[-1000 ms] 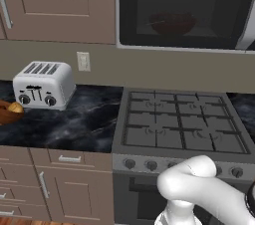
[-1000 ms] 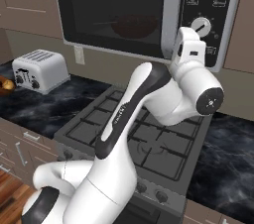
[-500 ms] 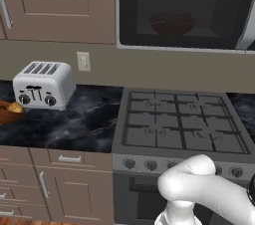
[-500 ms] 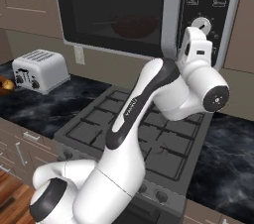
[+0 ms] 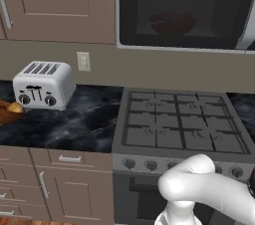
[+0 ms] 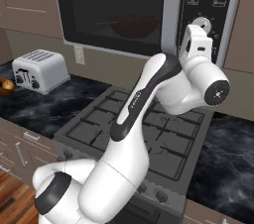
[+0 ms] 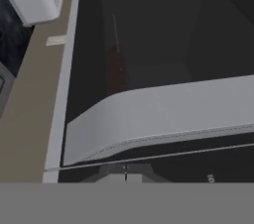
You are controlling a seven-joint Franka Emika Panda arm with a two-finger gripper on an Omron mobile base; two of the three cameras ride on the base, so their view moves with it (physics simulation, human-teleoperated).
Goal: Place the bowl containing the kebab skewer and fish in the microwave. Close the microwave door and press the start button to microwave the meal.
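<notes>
A: Lower left of the right base view, the arm sweeps up, and its gripper sits right of centre against the microwave control panel, fingers pressed together, carrying nothing

B: Door looks closed, so I'd call this the start press. Keep those tips shut, square on the button, push short and firm

A: The bowl?

B: Upper middle, red behind the dark glass. Skewer and fish, too dim to pick out

A: Hand view adds the pale door handle across the middle; the left base view gives the toaster at centre left
</notes>
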